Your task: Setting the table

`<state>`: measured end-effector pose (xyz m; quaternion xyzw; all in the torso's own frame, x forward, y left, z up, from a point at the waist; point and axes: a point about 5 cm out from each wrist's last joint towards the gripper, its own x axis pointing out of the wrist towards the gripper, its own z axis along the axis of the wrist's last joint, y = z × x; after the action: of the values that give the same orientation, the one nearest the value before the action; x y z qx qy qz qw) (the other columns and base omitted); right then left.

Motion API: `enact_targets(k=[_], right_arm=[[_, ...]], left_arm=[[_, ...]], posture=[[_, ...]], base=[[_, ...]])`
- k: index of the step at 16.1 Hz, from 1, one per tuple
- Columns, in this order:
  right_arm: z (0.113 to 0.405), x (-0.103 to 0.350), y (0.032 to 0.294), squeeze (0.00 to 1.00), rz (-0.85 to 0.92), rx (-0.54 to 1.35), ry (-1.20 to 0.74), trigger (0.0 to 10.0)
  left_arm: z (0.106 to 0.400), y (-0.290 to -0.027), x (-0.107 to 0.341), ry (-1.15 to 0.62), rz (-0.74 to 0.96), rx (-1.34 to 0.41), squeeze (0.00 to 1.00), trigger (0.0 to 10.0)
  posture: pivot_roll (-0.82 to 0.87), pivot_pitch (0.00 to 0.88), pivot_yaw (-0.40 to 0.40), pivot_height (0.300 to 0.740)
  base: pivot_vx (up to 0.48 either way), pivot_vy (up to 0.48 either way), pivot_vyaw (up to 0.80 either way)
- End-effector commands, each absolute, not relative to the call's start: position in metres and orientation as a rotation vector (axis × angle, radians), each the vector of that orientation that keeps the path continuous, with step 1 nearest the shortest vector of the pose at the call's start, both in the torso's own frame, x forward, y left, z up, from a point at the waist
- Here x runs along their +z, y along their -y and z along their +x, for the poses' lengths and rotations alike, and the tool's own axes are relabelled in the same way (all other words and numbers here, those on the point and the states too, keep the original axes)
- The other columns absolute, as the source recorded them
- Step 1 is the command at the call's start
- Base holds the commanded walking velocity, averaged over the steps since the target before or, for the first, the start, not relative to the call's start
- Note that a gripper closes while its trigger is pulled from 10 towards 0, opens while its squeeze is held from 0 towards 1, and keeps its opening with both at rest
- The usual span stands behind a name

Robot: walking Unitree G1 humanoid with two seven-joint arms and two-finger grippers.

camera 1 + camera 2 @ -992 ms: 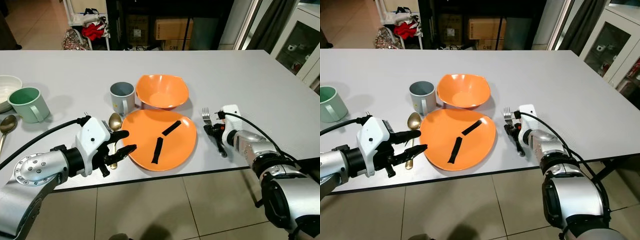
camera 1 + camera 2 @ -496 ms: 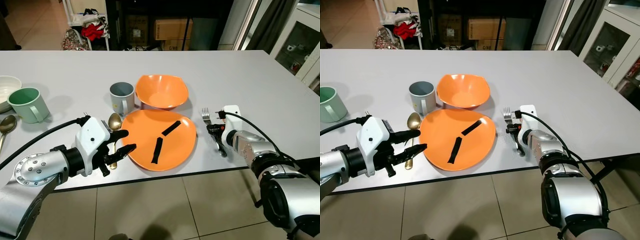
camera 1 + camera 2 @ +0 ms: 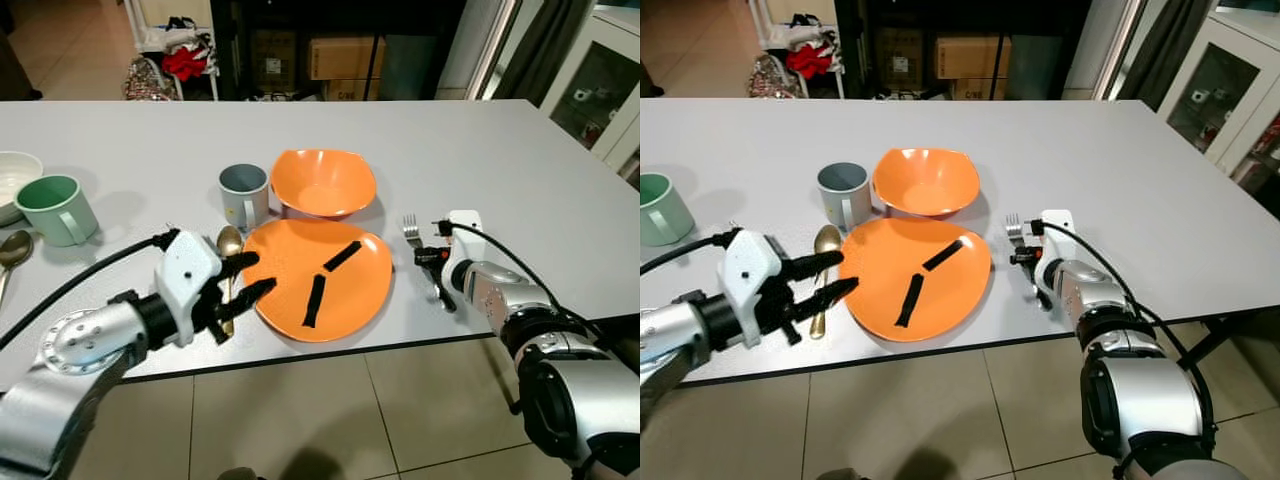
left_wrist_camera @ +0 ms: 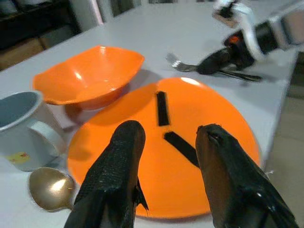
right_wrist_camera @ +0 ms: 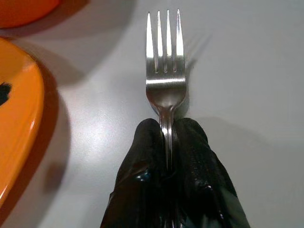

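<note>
An orange plate (image 3: 350, 290) with two black strips (image 3: 342, 256) on it lies near the table's front edge. Behind it stand an orange bowl (image 3: 324, 182) and a grey-blue mug (image 3: 245, 195). A gold spoon (image 3: 229, 245) lies flat just left of the plate. My left gripper (image 3: 258, 274) is open, its fingertips (image 4: 130, 130) hovering over the plate's left rim beside the spoon. To the right of the plate a silver fork (image 5: 165, 71) lies on the table, tines pointing away from me. My right gripper (image 5: 166, 130) is shut on the fork's neck, low on the table.
At the far left stand a green mug (image 3: 55, 208), a white bowl (image 3: 12, 175) and another spoon (image 3: 12, 250). The grey table (image 3: 480, 150) ends close in front of me. Shelves, boxes and a glass cabinet (image 3: 600, 85) stand beyond its far edge.
My left gripper has barely moved, its fingertips still over the plate's left rim. My right gripper has slid slightly to the right with the fork.
</note>
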<state>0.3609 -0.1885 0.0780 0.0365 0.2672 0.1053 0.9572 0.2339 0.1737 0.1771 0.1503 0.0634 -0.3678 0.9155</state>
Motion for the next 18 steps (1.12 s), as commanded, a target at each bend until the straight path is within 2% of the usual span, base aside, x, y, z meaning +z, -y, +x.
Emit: enact_targets(k=[1, 3, 4, 5, 8, 12, 16, 18], right_arm=[[0.365, 0.087, 0.198, 0.0, 0.073, 0.179, -0.498, 0.0], [0.367, 0.111, 0.202, 0.0, 0.079, 0.187, -0.361, 0.0], [0.355, 0.128, 0.199, 0.0, 0.059, 0.203, -0.246, 1.9], [0.346, 0.134, 0.197, 0.0, 0.054, 0.198, -0.213, 10.0], [0.314, 0.144, 0.179, 0.0, 0.081, 0.166, -0.135, 10.0], [0.295, 0.152, 0.164, 0.0, 0.129, 0.109, -0.087, 10.0], [0.29, 0.155, 0.154, 0.0, 0.109, 0.136, -0.124, 10.0], [0.289, 0.155, 0.155, 0.0, 0.109, 0.129, -0.14, 10.0]], left_arm=[[0.237, -0.172, 0.178, -0.123, 0.324, -0.743, 0.0, 10.0], [0.244, -0.169, 0.177, -0.094, 0.3, -0.654, 0.0, 10.0], [0.247, -0.166, 0.176, -0.084, 0.299, -0.603, 0.0, 10.0], [0.249, -0.165, 0.175, -0.075, 0.3, -0.586, 0.0, 10.0], [0.258, -0.157, 0.178, -0.038, 0.273, -0.557, 0.0, 10.0], [0.265, -0.147, 0.18, -0.017, 0.255, -0.558, 0.0, 10.0], [0.268, -0.147, 0.179, -0.018, 0.254, -0.548, 0.0, 10.0], [0.27, -0.149, 0.179, -0.018, 0.258, -0.515, 0.0, 10.0]], posture=[[0.13, 0.0, -0.049, 0.74], [0.11, 0.0, -0.051, 0.74], [0.11, 0.0, -0.05, 0.74], [0.1, 0.0, -0.05, 0.74], [0.08, 0.0, -0.041, 0.74], [0.07, 0.0, -0.032, 0.74], [0.07, 0.0, -0.036, 0.74], [0.07, 0.0, -0.039, 0.74]], base=[[0.0, 0.0, 0.0], [0.0, 0.0, 0.0], [0.0, 0.0, 0.0], [0.0, 0.0, 0.0], [0.0, 0.205, 0.0], [0.0, 0.33, 0.0], [0.0, 0.292, 0.0], [0.0, 0.0, 0.0]])
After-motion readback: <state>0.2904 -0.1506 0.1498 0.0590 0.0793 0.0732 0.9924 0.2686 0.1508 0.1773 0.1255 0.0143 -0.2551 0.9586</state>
